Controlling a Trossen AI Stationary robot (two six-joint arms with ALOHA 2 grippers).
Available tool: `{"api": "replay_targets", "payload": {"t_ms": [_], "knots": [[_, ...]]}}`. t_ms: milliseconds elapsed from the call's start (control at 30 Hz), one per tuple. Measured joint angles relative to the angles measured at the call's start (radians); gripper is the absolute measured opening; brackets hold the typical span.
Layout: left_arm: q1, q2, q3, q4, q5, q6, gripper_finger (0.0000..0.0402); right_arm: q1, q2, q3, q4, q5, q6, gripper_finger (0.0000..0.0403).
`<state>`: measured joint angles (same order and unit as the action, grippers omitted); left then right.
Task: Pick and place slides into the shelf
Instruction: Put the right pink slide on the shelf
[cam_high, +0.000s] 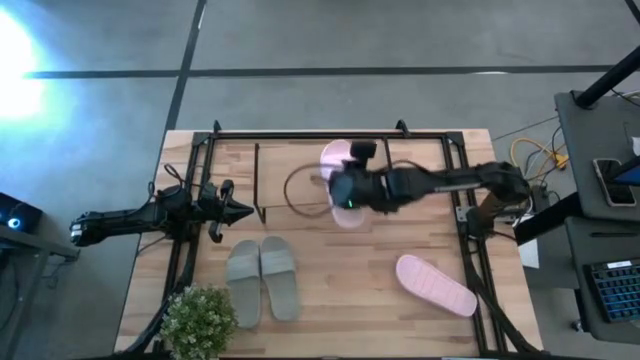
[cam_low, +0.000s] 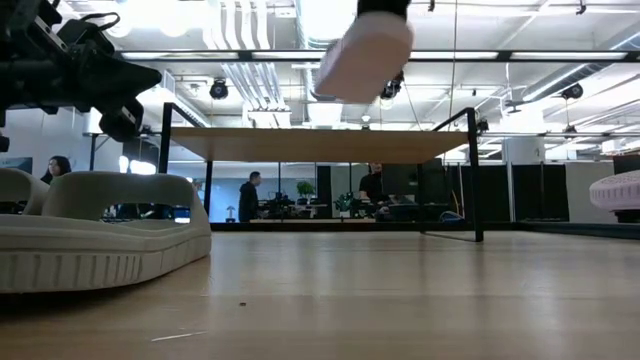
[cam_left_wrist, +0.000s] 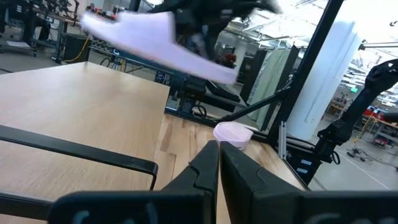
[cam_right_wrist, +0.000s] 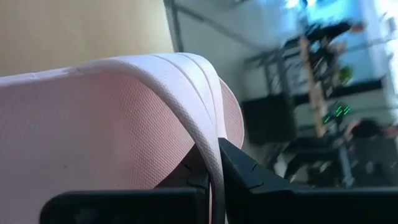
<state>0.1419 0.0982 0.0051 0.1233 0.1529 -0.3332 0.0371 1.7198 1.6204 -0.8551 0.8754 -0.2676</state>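
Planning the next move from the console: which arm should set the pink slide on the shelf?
Right. Its gripper is shut on the pink slide, held in the air over the shelf. The left gripper waits shut by the shelf's left end, holding nothing.

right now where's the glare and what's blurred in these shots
High view: glare whitens the floor at the upper left corner. Low view: bright ceiling lights wash out behind the carried pink slide. Left wrist view: that slide is motion-smeared. Right wrist view: the room beyond the right gripper is streaked.
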Motion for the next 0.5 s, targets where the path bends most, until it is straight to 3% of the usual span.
{"api": "replay_targets", "payload": {"t_ms": [200, 500], "knots": [[0.000, 0.000, 0.000, 0.000, 0.000, 0.000, 0.0001, -0.131, 0.018, -0.023, 0.059, -0.099, -0.030, 0.0013], [0.000, -0.001, 0.000, 0.000, 0.000, 0.000, 0.0001, -0.161, 0.017, -0.025, 0.338, -0.124, -0.169, 0.0013]]}}
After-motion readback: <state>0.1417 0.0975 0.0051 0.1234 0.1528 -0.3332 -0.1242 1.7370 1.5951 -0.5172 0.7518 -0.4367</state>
